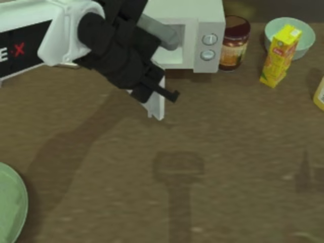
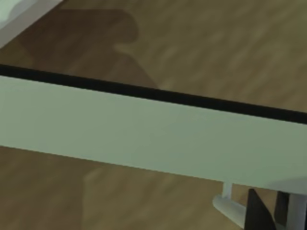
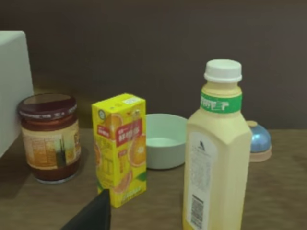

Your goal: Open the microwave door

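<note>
Gripping microwave door [image 1: 157, 101] edge, left gripper [image 1: 163, 91] clamped; microwave [image 1: 195, 30] cavity open; jar [image 1: 235, 42] lidded.

The microwave [image 1: 192, 30] was white with grey knobs; upper right stood a yellow juice carton [image 1: 280, 55] (orange-fruit print), a red-lidded jar [image 1: 235, 43], and a pale green bowl [image 1: 304, 35].
</note>
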